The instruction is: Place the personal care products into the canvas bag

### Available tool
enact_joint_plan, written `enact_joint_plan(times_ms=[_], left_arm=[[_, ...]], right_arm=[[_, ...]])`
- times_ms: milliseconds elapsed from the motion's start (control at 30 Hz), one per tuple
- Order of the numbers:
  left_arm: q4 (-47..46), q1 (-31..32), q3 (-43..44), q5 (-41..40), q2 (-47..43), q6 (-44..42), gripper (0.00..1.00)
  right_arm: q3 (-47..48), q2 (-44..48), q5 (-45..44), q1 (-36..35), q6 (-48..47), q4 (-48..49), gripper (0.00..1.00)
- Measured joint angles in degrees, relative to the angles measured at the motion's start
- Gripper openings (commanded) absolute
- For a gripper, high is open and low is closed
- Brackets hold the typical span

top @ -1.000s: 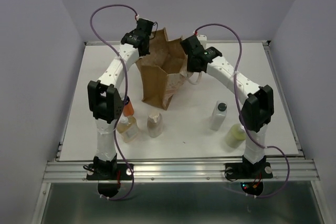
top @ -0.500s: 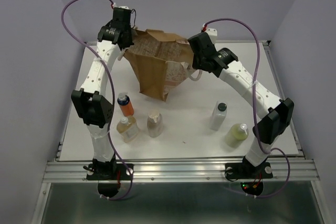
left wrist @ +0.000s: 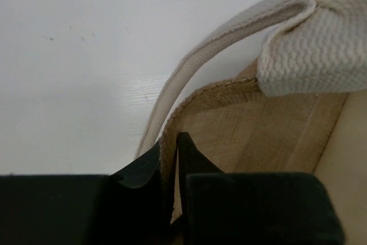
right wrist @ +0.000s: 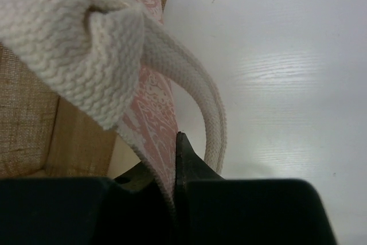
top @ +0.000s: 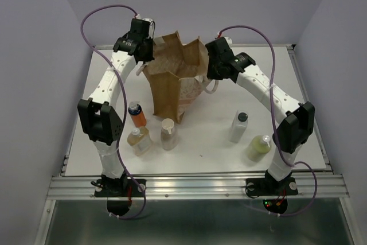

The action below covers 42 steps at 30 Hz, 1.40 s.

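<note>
Step in hand: holding open the mouth of canvas bag (top: 172, 87), upright at rear-centre of desk (top: 212, 144). Left end effector (left wrist: 169, 148) pinching brown rim; right end effector (right wrist: 174, 153) pinching pink printed wall. All five products out in front, beige bottle (top: 168, 134) nearest. Next, likely: free one arm without collapsing bag, fetch a bottle.

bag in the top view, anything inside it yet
Only brown inner walls show through the open mouth of the bag. Its bottom is hidden by the sides.
</note>
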<state>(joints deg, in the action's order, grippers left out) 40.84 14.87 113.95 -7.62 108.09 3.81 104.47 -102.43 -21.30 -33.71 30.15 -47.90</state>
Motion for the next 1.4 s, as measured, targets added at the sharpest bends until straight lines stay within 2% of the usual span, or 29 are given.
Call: enact_joint_plan(times_ms=[33, 100, 133, 200, 233, 300, 367, 400, 433, 500, 700, 867, 1033, 1133, 1267, 1400], left_arm=[[-0.79, 0.63, -1.51, 0.11, -0.28, -0.35, 0.31], [-2.62, 1.6, -4.09, 0.26, -0.61, -0.39, 0.34], [-3.41, 2.12, -5.31, 0.42, -0.66, -0.37, 0.42], [-4.55, 2.67, -6.51, 0.72, -0.68, -0.35, 0.56], [-5.18, 3.06, -6.91, 0.98, -0.72, -0.31, 0.66], [-6.54, 3.23, -7.63, 1.27, -1.18, -0.07, 0.75], [-7.5, 3.3, -8.57, 1.57, -2.34, 0.17, 0.83], [-7.89, 3.3, -8.92, 1.62, -3.13, 0.28, 0.86], [-8.22, 3.28, -9.14, 1.81, -3.93, 0.37, 0.9], [-8.76, 3.3, -9.31, 2.29, -5.97, 0.48, 0.99], [-11.91, 3.5, -10.47, 4.57, -12.87, 0.94, 0.99], [-15.19, 3.93, -14.64, 5.35, -19.12, 1.81, 0.99], [-16.39, 4.33, -19.93, 4.57, -21.88, 3.23, 0.99], [-16.63, 4.61, -23.08, 4.26, -22.58, 4.22, 0.99], [-17.09, 5.49, -25.64, 3.87, -23.69, 5.14, 0.99], [-18.12, 6.14, -27.28, 3.28, -26.47, 5.88, 0.99]], right_arm=[[-0.52, -0.52, 0.79, 0.0, 0.07, 0.17, 0.19], [-1.16, -1.53, 2.01, 0.0, 0.04, 0.02, 0.24], [-1.27, -2.62, 2.82, 0.0, 0.09, -0.31, 0.37], [-1.27, -4.15, 3.74, -0.07, 0.04, -0.57, 0.49], [-1.27, -4.81, 4.07, -0.09, 0.07, -0.94, 0.63], [-1.27, -5.25, 4.66, -0.09, 0.17, -1.18, 0.66], [-1.01, -5.25, 5.16, -0.13, 0.28, -1.36, 0.82], [-0.74, -5.25, 5.29, -0.11, 0.33, -1.38, 0.98], [-0.35, -5.25, 5.38, -0.13, 0.35, -1.4, 1.0], [0.31, -5.25, 5.44, -0.44, -0.26, -1.38, 1.0], [4.09, -4.48, 6.64, -0.72, -2.14, -0.87, 1.0], [5.14, 1.84, 7.67, -0.87, -4.11, -0.55, 1.0], [-4.94, 19.28, 4.96, -0.87, -3.67, -0.76, 1.0], [-11.45, 30.14, 1.46, -0.87, -0.5, -4.92, 1.0], [-16.59, 37.55, -1.97, -0.87, 4.7, -13.25, 1.0], [-21.57, 39.76, -2.29, -0.87, 9.05, -19.34, 1.0]])
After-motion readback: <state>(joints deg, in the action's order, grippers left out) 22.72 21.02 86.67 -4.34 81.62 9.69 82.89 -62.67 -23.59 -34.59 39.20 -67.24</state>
